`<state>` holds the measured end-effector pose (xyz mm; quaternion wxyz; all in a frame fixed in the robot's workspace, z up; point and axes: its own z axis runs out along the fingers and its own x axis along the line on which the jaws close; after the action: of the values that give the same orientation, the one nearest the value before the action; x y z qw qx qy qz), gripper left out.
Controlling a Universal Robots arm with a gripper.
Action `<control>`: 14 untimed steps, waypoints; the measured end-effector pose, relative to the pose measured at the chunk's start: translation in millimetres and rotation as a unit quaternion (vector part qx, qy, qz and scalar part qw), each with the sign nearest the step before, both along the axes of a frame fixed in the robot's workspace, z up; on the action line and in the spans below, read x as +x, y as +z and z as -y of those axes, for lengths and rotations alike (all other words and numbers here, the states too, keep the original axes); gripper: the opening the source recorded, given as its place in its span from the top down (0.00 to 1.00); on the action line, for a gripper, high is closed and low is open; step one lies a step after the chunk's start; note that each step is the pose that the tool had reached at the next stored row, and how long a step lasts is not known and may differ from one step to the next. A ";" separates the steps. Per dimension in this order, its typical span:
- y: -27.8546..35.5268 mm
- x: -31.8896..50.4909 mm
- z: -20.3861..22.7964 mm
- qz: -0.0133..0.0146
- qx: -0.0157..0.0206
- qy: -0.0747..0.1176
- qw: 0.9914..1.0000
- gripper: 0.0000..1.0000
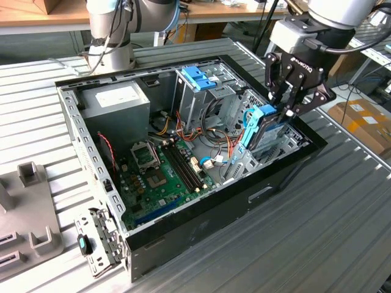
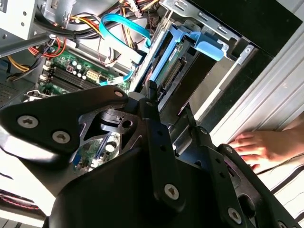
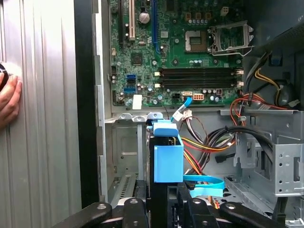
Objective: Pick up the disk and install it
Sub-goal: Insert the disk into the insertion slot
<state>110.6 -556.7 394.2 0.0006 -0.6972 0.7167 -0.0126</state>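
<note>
The single gripper (image 1: 285,111) is closed on the top edge of the one disk (image 1: 261,130), which hangs upright just below its fingers, partly inside the one computer case (image 1: 183,226). If the disk is tilted, a blue rail could jam on the metal bay or snag the cables (image 3: 202,152) beside it. One hand (image 3: 7,97) rests outside the case.

I count one open computer case (image 1: 201,238) on one table (image 1: 317,232). Inside it: one motherboard (image 1: 156,177), one power supply (image 1: 116,101), one upright drive cage (image 1: 198,82), one blue-railed disk (image 1: 259,125). One gripper (image 1: 284,108), mine. One person's hand (image 2: 261,145).
</note>
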 end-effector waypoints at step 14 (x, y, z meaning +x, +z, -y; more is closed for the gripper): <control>-31.8 0.0 0.0 0.000 0.000 0.000 1.000 0.65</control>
<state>110.6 -556.7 362.4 0.0005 -0.6972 0.7167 -0.0127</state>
